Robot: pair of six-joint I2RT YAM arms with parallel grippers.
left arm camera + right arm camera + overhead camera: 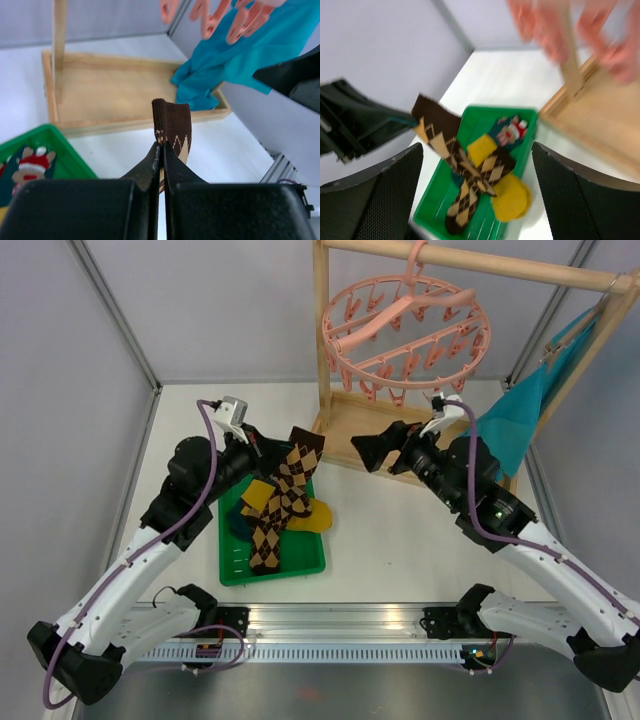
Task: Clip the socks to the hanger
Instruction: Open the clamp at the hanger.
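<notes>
a lab test cell: grey panel walls [60, 360], aluminium frame [112, 315], white table [400, 540].

My white table [400, 540] is boxed in by pale grey walls [230, 300] with metal corner posts [114, 315]; a wooden rack [321, 340] stands at its far edge.

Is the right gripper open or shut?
Open: the right gripper has its fingers wide apart in its wrist view, nothing between them, the green tray showing through the gap.

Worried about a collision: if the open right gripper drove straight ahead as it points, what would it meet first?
Probably the brown-and-tan argyle fabric sock pinched up by the left gripper, though depth is unclear.
</notes>
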